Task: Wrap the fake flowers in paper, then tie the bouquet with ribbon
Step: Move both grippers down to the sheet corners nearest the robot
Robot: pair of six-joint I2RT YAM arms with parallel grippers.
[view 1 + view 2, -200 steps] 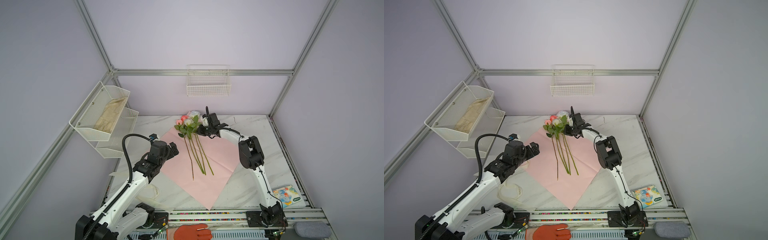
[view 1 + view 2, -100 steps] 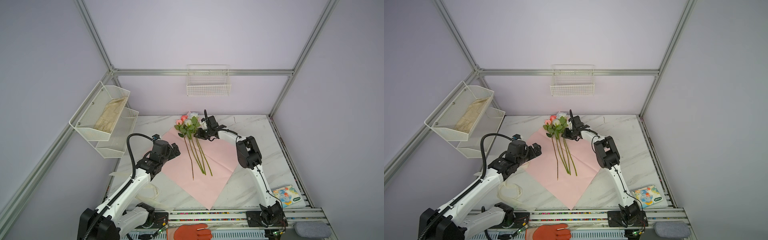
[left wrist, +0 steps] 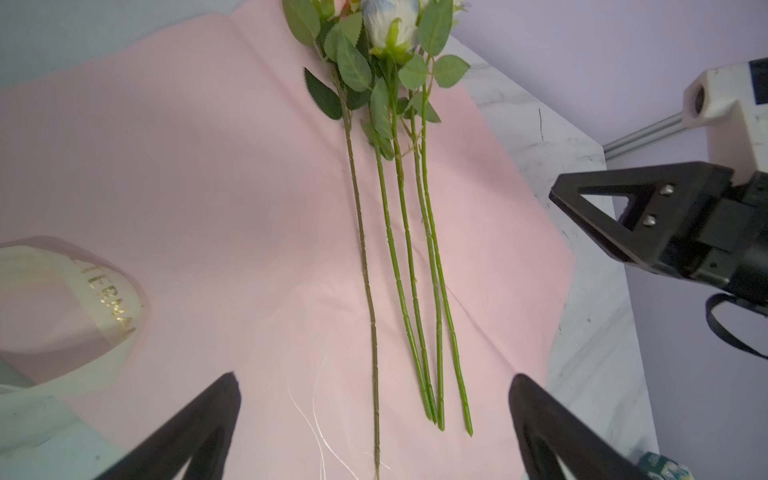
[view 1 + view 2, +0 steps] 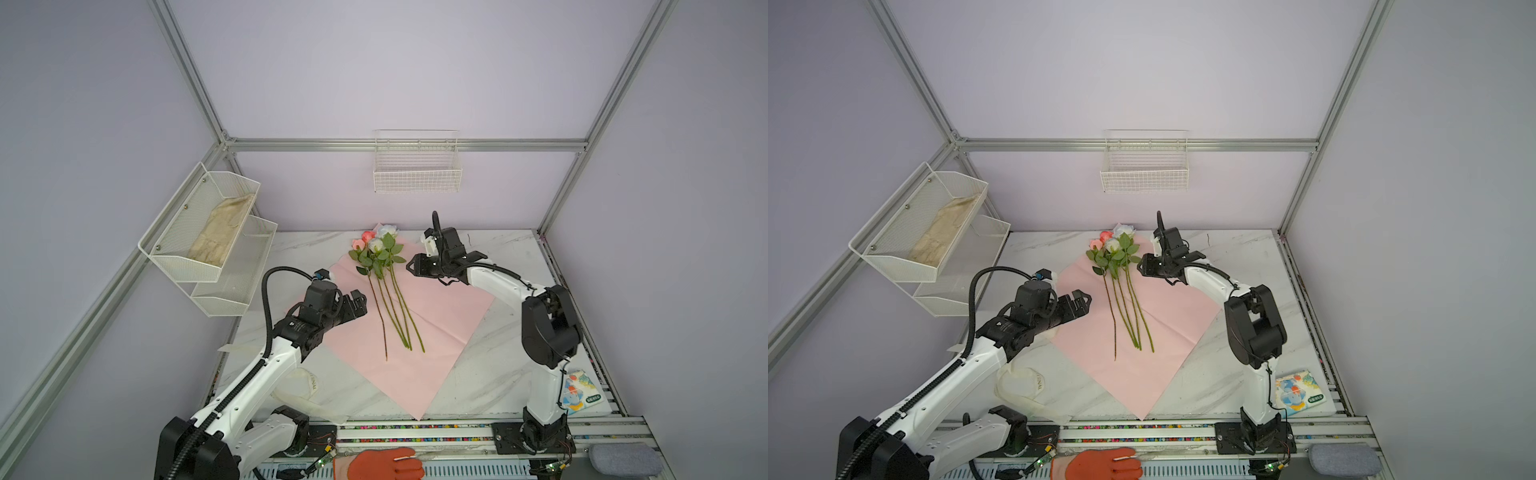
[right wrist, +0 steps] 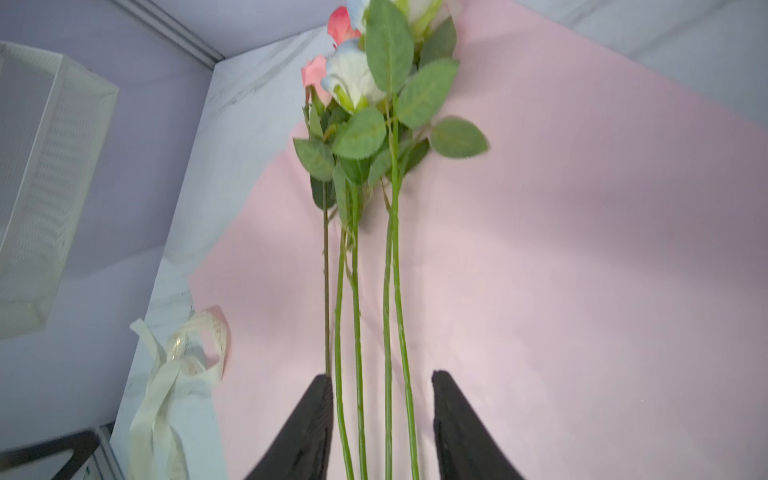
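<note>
Lying loose along the middle of the wrapping paper: fake flowers. Likely handling light, springy, prone to scattering; gripping best mid-stem, below the leaves. Hovering over the paper's edges: left gripper gaping wide, right gripper partly parted, both empty.

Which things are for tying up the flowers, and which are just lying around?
For the job: flowers, pink paper, ribbon.
Just lying about: wire basket, side shelf, colourful packet, orange glove, grey pad.
</note>
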